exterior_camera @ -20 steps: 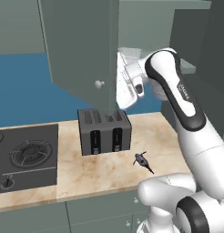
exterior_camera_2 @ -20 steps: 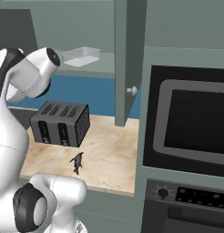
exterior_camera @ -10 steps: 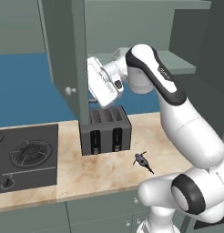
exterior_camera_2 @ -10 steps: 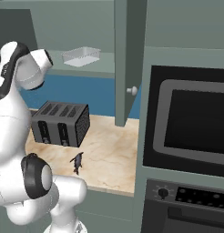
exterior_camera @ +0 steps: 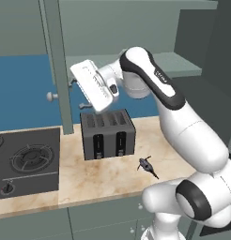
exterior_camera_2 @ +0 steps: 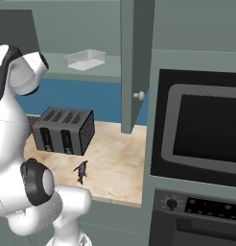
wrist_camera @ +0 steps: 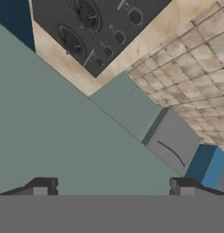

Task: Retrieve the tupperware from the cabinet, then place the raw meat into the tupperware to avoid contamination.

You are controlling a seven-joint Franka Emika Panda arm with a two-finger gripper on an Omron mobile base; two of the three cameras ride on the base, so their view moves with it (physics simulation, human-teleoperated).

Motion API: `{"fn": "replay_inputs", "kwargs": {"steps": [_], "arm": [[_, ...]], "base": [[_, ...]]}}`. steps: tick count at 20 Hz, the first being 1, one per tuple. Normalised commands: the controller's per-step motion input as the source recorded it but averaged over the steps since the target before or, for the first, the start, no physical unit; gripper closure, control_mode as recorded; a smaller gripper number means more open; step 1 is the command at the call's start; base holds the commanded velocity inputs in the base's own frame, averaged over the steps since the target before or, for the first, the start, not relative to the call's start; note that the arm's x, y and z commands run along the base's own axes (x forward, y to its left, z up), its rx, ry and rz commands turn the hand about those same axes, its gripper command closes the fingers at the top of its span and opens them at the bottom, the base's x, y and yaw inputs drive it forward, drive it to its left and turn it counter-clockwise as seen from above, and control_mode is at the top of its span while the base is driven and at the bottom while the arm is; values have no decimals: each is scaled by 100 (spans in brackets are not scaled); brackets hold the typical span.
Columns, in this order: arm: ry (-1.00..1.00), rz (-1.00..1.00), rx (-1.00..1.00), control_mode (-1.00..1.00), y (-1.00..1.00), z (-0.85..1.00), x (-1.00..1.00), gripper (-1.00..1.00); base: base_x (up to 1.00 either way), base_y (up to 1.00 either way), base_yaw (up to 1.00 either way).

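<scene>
The tupperware (exterior_camera_2: 85, 59), a clear shallow box, rests on the shelf of the open cabinet (exterior_camera_2: 132, 62). The raw meat (exterior_camera: 146, 165) (exterior_camera_2: 82, 171), a tiny dark lump with a thin tail, lies on the marble counter (exterior_camera: 103, 176) in front of the toaster. My gripper (exterior_camera: 79, 94) is up above the toaster, against the edge of the left cabinet door (exterior_camera: 56, 70), far from both things. In the hand view the gripper (wrist_camera: 111, 189) is open, with nothing between its fingertips (wrist_camera: 41, 186), and faces the flat grey-green door (wrist_camera: 63, 136).
A dark four-slot toaster (exterior_camera: 108, 133) (exterior_camera_2: 64, 129) stands on the counter under my hand. A black stove (exterior_camera: 23, 159) lies left of it. A built-in oven (exterior_camera_2: 206, 129) fills the right side. Each open door has a round knob (exterior_camera: 51, 96) (exterior_camera_2: 138, 95).
My hand has swung left, from in front of the shelf to the left cabinet door, above the toaster. The jaws have stayed open. Tupperware and meat have not moved.
</scene>
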Motion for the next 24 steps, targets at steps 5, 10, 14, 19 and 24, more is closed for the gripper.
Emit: {"fn": "replay_inputs", "kwargs": {"steps": [5,10,14,19,24], "arm": [[-15,0,-6,-100,-58,0,-8,-100],[-12,3,-12,-100,-73,-7,3,-100],[-12,10,-19,-100,-69,-19,-6,-100],[-14,6,-30,-100,-54,-17,-1,-100],[-16,-9,-37,-100,-36,-10,0,-100]], "base": [[0,0,0],[0,0,0],[0,0,0],[0,0,0],[0,0,0]]}}
